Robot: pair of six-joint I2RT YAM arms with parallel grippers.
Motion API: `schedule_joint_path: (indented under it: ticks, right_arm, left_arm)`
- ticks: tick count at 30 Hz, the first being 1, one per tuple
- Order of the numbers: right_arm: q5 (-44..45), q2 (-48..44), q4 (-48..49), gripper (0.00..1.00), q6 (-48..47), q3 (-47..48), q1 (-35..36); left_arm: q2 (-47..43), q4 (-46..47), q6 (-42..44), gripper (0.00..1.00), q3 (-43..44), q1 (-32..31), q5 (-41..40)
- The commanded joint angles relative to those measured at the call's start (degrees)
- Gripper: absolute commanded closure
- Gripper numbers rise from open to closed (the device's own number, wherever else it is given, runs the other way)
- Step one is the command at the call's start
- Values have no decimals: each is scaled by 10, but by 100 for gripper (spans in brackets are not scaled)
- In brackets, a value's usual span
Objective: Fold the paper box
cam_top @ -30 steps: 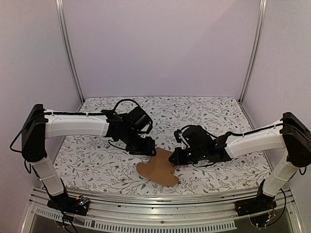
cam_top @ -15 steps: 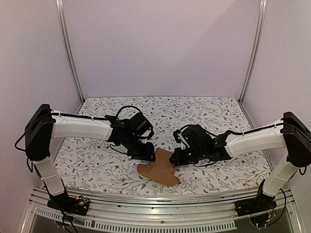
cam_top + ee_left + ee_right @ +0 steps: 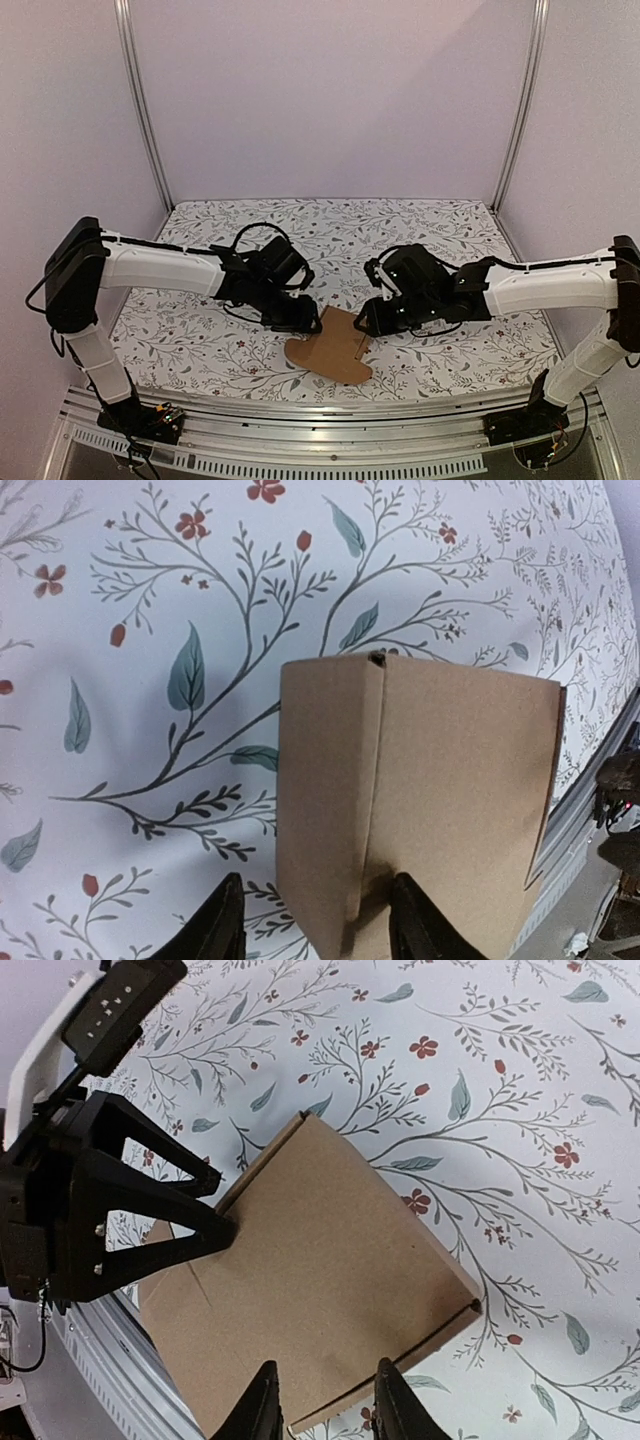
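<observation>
The paper box (image 3: 335, 348) is a brown cardboard piece lying partly folded on the flowered table, near its front edge. In the left wrist view a raised crease runs along the box (image 3: 460, 780). My left gripper (image 3: 320, 925) stands open astride that crease, one finger on the cardboard and the other over the cloth, clear of the box's edge. My right gripper (image 3: 328, 1405) is open above the box (image 3: 330, 1250), its fingers apart over the right edge. The left gripper (image 3: 205, 1210) is at the box's left side. From above, the left gripper (image 3: 303, 318) and the right gripper (image 3: 368, 322) flank the box.
The table's cloth (image 3: 420, 240) has a leaf and flower print. An aluminium rail (image 3: 330, 415) runs along the near edge, just past the box. Metal posts (image 3: 140, 100) stand at the back corners against plain walls.
My right gripper has gone from shut to open, letting go of the box's edge. The left gripper came down to the box's left side and narrowed a little.
</observation>
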Motion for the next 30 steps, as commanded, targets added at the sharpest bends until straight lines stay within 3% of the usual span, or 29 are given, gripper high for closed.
schedule_joint_path:
  ticks: [1, 7, 15, 30]
  right_arm:
    - [70, -74, -81, 64, -14, 9, 3]
    - [99, -119, -74, 44, 26, -59, 3]
    - [33, -74, 61, 43, 113, -108, 3]
    - [-36, 57, 158, 43, 136, -37, 3]
  left_arm:
    - [-17, -9, -24, 51, -34, -10, -16]
    - [-35, 39, -65, 49, -72, -25, -19]
    - [-68, 104, -137, 47, -130, -38, -28]
    - [-153, 240, -250, 46, -257, -40, -48]
